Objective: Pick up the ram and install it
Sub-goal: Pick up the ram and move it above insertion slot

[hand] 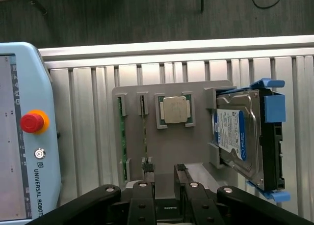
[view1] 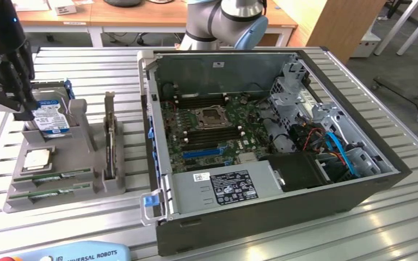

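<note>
Green and thin, the ram [hand: 120, 136] stands on its edge in a slot of the grey holder [hand: 167, 151], with a second stick [hand: 145, 139] just beside it in the next slot. Near them on the same holder lies a square silver chip [hand: 175, 110], and a hard drive [hand: 235, 136] with a blue-white label leans at the far side. The tool [hand: 166, 188] hangs above the holder with its fingers partly open and nothing between them. It touches neither stick, so I judge that the task is at its very beginning: the ram is not yet picked up, and the installing is all left to do. The open computer case [view1: 267, 217] waits on the metal surface [view1: 71, 228] at the exterior view's right, with its green board [view1: 209, 130] showing. A light-blue control panel [hand: 29, 122] with a red button lies beside the holder. From above, the sticks show as narrow edges, so their labels are hidden there. I cannot tell which long slots on the board are free, and the tool is partly cut off in the exterior view.
</note>
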Controlling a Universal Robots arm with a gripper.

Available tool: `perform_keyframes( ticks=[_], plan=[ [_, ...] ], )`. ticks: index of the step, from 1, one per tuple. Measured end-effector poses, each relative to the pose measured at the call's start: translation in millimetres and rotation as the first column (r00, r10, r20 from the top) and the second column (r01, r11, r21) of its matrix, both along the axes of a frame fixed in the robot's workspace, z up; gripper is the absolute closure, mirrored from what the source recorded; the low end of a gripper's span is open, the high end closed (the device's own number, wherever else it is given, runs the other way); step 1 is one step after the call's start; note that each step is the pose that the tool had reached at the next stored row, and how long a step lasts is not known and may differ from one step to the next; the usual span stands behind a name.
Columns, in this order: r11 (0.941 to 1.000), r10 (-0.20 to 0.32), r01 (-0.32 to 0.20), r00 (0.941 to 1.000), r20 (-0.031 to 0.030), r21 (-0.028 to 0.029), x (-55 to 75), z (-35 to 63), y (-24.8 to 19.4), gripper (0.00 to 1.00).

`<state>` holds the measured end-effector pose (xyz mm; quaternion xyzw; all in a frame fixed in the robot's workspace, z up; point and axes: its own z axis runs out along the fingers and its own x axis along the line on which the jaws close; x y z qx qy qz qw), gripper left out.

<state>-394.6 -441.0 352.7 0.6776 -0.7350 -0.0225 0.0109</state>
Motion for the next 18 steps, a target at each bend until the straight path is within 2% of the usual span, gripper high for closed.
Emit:
perform_keyframes(
  ticks=[10,18],
  plan=[
    [1.0000,0.000,0.000,1.0000,0.0000,0.0001,-0.5,0.0,-18.7,0.70],
    [1.0000,0.000,0.000,1.0000,0.0000,0.0001,-1.0,0.0,-30.4,0.70]
  ],
)
